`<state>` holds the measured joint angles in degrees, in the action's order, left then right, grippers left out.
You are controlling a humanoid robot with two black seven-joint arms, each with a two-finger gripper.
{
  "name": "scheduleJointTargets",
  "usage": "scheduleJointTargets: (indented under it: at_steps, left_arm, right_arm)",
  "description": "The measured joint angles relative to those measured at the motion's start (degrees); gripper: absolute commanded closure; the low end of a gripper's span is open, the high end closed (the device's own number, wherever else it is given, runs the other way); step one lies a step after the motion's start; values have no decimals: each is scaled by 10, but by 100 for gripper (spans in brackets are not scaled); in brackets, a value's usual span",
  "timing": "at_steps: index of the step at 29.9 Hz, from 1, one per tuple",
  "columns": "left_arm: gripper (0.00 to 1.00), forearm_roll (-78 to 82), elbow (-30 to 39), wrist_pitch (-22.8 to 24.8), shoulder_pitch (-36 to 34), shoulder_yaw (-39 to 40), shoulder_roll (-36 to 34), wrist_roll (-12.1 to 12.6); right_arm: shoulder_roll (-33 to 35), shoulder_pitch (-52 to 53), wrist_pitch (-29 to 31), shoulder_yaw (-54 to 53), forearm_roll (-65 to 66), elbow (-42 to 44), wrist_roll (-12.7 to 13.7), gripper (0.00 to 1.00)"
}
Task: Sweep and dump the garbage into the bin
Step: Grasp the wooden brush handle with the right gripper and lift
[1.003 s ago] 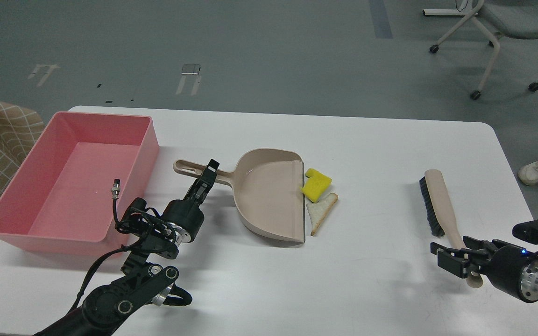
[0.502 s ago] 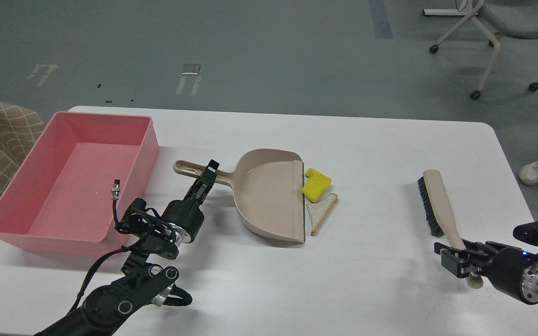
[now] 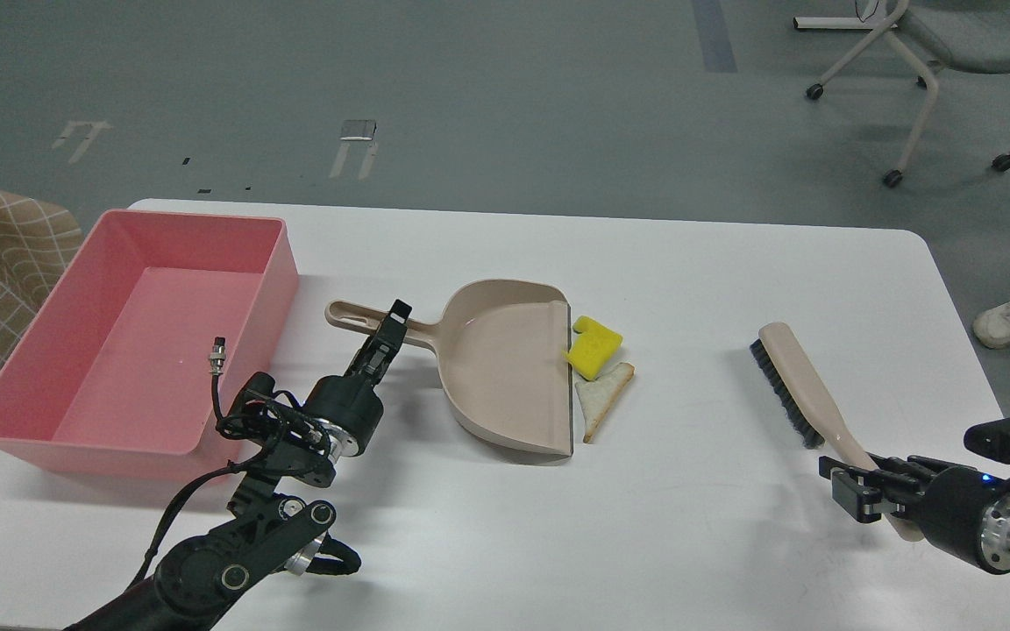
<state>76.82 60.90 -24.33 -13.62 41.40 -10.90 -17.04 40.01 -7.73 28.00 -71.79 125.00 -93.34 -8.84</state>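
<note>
Garbage: two pieces, not yet swept, lying mid-table and touching the open lip of the dustpan (image 3: 505, 368). Going left to right.

Bin (image 3: 32, 419), pink, sits at the left end of the table (image 3: 689, 543), empty, mouth up. Likely parked there so the pan only needs a short swing leftward to dump.

Left gripper (image 3: 387, 337) is at the dustpan handle, fingers pointing far and slightly right, across it. The fingers are seen edge-on and dark; cannot tell whether they are closed on the handle or only beside it.

Dustpan lies flat, mouth facing right, handle toward the bin. The yellow chunk (image 3: 594, 349) overlaps the lip at its far part; the bread slice (image 3: 603, 392) lies just near of it, along the same edge. Placement suits a right-to-left sweep.

Brush (image 3: 799, 386) is on the right, well apart from the garbage, bristles facing left toward the pan, head angled far-left. Right gripper (image 3: 860, 495) has its jaws closed narrowly around the near end of the brush handle.

Judgement: grasp stage done on the right; the sweeping stroke is not yet begun.
</note>
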Motion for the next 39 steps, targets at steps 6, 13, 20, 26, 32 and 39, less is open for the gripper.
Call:
scheduleJointTargets:
  at_steps: [6,13,20,26,32,39]
  left_arm:
    - [78,0,0,0,0,0,0,1]
    - [78,0,0,-1,3,0,1,1]
    - [78,0,1,-6,4,0,3,1]
    - [78,1,3,-6,4,0,4,1]
    - [78,1,5,-6,2,0,3,1]
    - [78,1,6,-6,2,0,3,1]
  right_arm:
    - [-1,-1,0,0,0,-1,-1,81]
    - [-3,-1,0,0,0,-1,-1,86]
    - [-8,-1,0,-1,0,-2,-1,87]
    - [-35,6,0,-4,0,-4,-1,87]
    - [-53,22,0,-5,0,-4,0,87]
    - [-94,47,0,-2,0,-1,4,87]
